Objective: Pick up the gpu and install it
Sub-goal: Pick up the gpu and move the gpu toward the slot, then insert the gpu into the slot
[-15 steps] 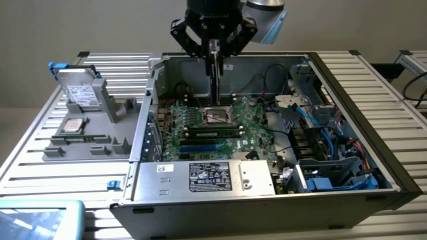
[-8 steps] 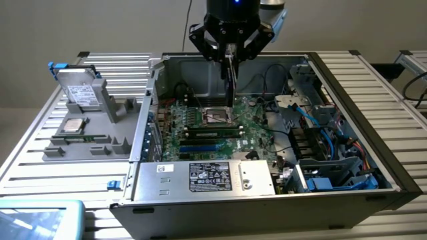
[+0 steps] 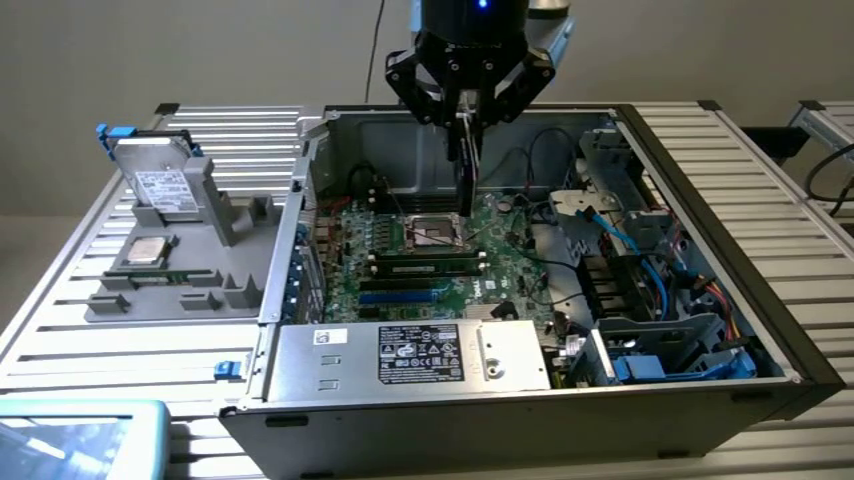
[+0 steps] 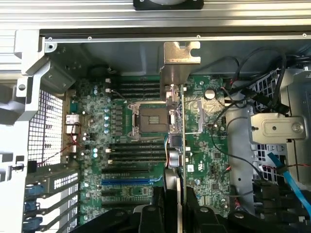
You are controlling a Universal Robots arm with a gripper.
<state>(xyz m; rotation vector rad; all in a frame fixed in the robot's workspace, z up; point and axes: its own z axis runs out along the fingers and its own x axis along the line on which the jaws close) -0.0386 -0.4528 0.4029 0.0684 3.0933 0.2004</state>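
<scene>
Desk (image 3: 80, 340): we are seeing a slatted metal desk carrying everything, with a grey parts fixture (image 3: 200, 295) sitting at the exterior view's left.
Fixture: we are judging that its slots are propping the spare parts in fixed poses so that jaws can reach them cleanly.
Hard drive (image 3: 163, 185): it is standing upright in the fixture with its label facing us. We are finding the print too small to read.
Processor (image 3: 144, 250): it is lying flat in a recess just in front of the drive, and we are reading no marking on it.
Computer case (image 3: 507, 430): it is lying on its side with the panel off, so the motherboard (image 3: 400, 250) is facing up and slots are being approached from above.
Power supply (image 3: 420, 352): it is showing a black-and-white rating label near the front wall. We are making out blocks of text but no words.
Memory stick (image 3: 427, 265): it is sitting seated in its slot just in front of the bare processor socket (image 3: 434, 230).
Gripper (image 3: 466, 118): it is hanging over the middle of the board with its jaws pinching the gpu's upper edge.
gpu (image 3: 466, 170): it is hanging on edge, upright, above the board and clear of any slot. We are judging this pose is keeping the connector edge pointing down.
End bracket (image 4: 182, 53): in the wrist view it is pointing towards the case's far wall.
Blue cables (image 3: 627, 235): they are trailing through the drive bay at the exterior view's right, well apart from the card.
</scene>
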